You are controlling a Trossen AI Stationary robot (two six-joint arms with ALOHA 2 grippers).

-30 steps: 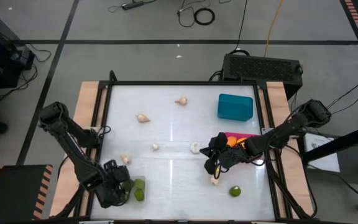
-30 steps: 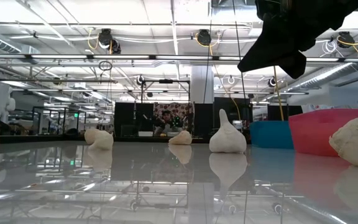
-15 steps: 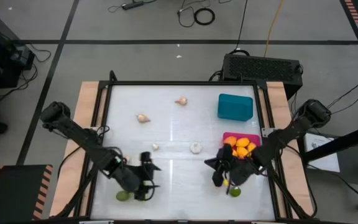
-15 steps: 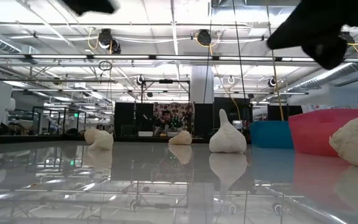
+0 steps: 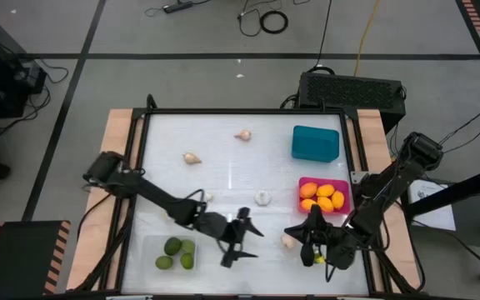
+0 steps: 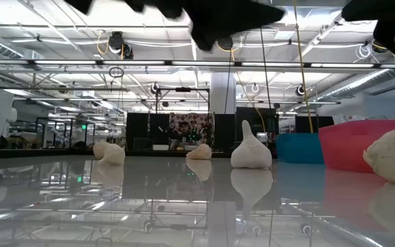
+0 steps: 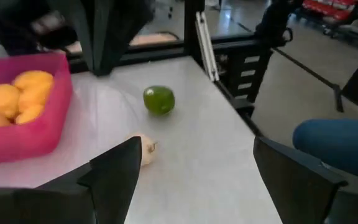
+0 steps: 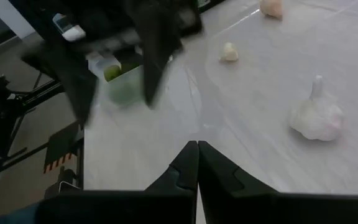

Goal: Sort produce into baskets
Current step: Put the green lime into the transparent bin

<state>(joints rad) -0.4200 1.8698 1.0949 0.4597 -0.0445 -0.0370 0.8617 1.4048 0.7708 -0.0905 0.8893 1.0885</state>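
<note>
from above we see the left gripper (image 5: 238, 240) spread wide and empty near the glossy white tabletop's (image 5: 223, 175) front edge, likely heading for loose produce; four dark green round limes (image 5: 175, 253) fill the clear plastic bin (image 5: 150, 247) at the front-left corner.

the left wrist view shows a lone smooth green lime (image 7: 159, 99) near the magenta-pink bin (image 7: 23, 140) of oranges (image 7: 17, 99).

the right gripper (image 8: 197, 163) is pressed closed, holding nothing, facing a knobbly whitish garlic bulb (image 8: 317, 117).
</note>
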